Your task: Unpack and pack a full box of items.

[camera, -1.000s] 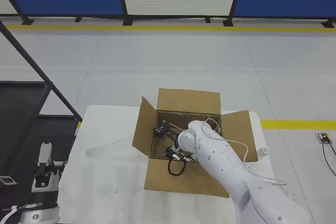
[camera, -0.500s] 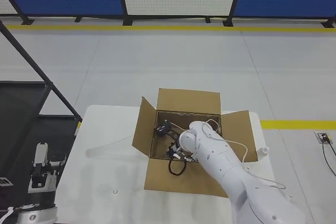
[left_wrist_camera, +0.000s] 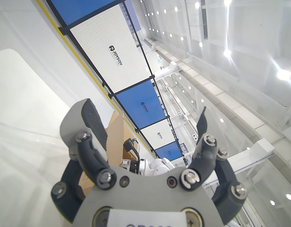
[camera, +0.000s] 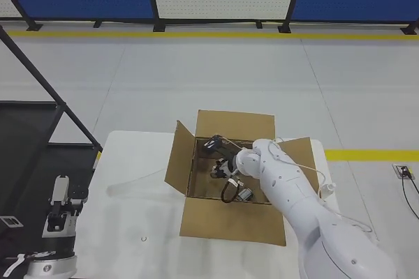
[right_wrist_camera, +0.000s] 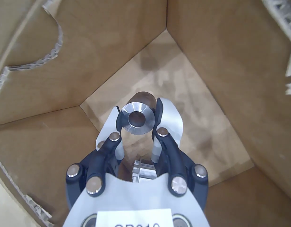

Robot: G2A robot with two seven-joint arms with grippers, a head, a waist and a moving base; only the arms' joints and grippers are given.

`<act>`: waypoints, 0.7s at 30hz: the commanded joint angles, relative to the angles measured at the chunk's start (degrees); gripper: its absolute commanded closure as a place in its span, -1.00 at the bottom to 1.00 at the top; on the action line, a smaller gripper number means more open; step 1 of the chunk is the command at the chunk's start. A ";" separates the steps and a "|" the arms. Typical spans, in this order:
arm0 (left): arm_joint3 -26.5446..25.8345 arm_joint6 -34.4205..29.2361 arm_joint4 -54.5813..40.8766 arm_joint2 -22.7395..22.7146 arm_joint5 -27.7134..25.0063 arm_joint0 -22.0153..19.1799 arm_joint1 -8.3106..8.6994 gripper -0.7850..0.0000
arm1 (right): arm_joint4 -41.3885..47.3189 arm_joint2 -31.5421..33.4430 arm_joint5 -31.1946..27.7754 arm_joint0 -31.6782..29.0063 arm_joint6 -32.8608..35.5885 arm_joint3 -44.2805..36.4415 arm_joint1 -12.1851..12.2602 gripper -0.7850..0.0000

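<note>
Inside the cardboard box [camera: 223, 222], the right gripper [right_wrist_camera: 139, 114] is pinching a shiny metal tube [right_wrist_camera: 132, 128] between its jaws, low down near the box floor. Its arm is now sitting nearer the back wall than a second ago, so the tube is probably starting to come out. Beside the desk [camera: 133, 209], the left gripper [left_wrist_camera: 145, 112] is waiting with jaws spread wide, holding nothing.

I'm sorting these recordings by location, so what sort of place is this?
Probably a large industrial hall or robot test floor: blue and white partition panels fence off the area, a yellow line marks the pale floor, and the high ceiling carries rows of lights.
</note>
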 commanded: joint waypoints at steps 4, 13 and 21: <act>0.07 -0.35 0.86 1.00 0.08 -0.44 0.07 -1.00 | -2.05 0.01 -4.14 0.55 -6.68 0.40 1.46 1.00; 0.02 -0.19 1.52 1.91 0.29 -0.67 0.15 -1.00 | -6.71 -0.49 -6.58 1.20 -14.02 -1.78 3.51 1.00; -0.14 0.54 1.16 1.57 0.32 -0.28 0.19 -1.00 | -10.82 -0.31 -8.27 0.83 -19.24 -7.66 6.18 1.00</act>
